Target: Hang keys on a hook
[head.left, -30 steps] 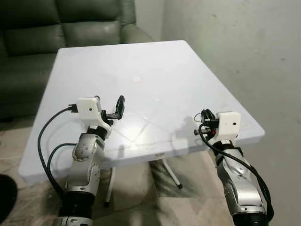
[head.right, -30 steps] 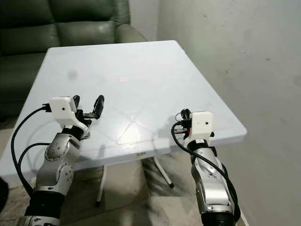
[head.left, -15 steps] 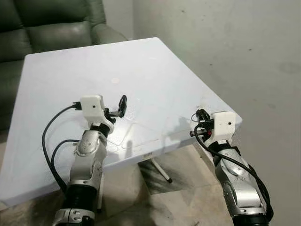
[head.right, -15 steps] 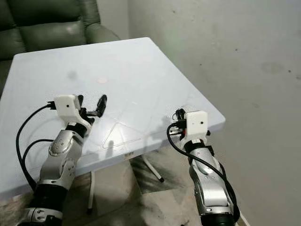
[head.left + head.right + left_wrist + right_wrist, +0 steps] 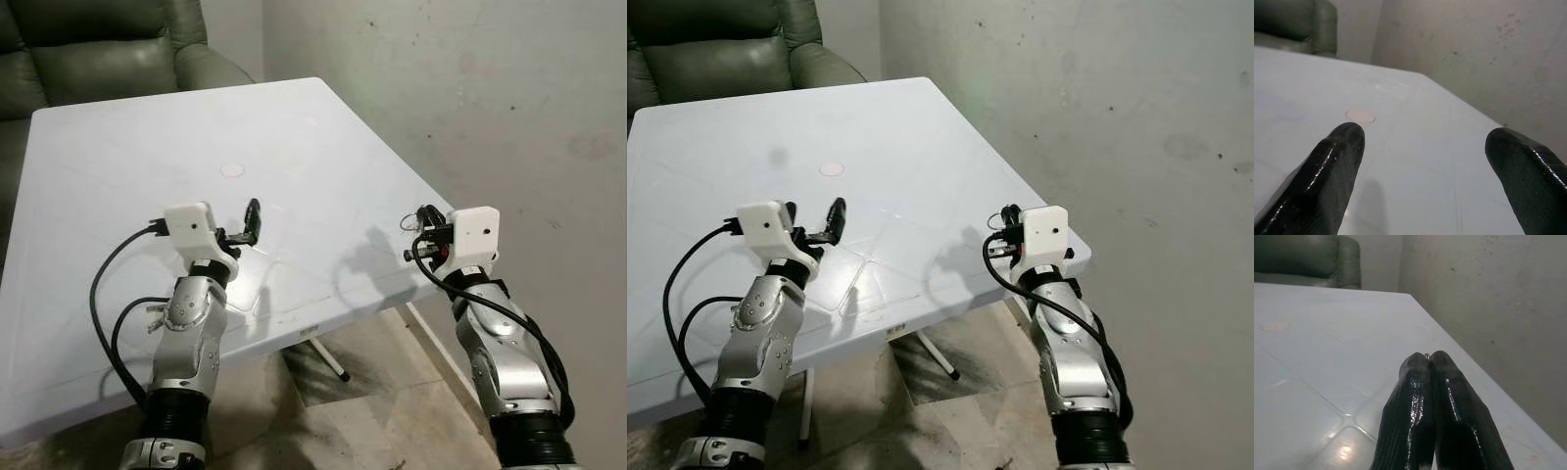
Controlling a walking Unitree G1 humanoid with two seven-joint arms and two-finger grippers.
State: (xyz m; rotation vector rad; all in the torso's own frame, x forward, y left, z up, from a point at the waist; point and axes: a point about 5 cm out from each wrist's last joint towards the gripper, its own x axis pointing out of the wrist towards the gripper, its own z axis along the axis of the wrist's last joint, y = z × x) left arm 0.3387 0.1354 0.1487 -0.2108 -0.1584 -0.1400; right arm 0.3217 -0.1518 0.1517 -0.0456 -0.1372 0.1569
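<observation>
1. Swinging to the right, the head camera has pushed the table [image 5: 118, 147] leftward in view and brought in more of the bare wall [image 5: 470, 88]. That is the robot turning, not the things moving. Both arms hold much the same raised pose as before.
2. I judge this to be a turn away from the table in search of the hook, so the hanging itself is not yet begun.
3. The right gripper [image 5: 1427, 363] hangs by the table's near right corner, its fingers pressed tight together. A small glint of metal peeps out between the tips, which I take to be the keys [image 5: 1426, 354]. Little more of them can be made out.
4. The left gripper [image 5: 1422, 147] is spread wide and carries nothing. It is over the table, a little in from the near edge.
5. Around them:
   - a faint round mark [image 5: 232, 169] toward the table's middle;
   - a green sofa [image 5: 98, 49] behind the far edge;
   - a folding leg [image 5: 328, 357] under the table, on the tiled floor.
6. In the way: the table's right corner lies close to the right arm, so a further turn or step risks clipping it. The stained wall beside it offers no obvious fixture yet, so where the hook is I cannot tell.
</observation>
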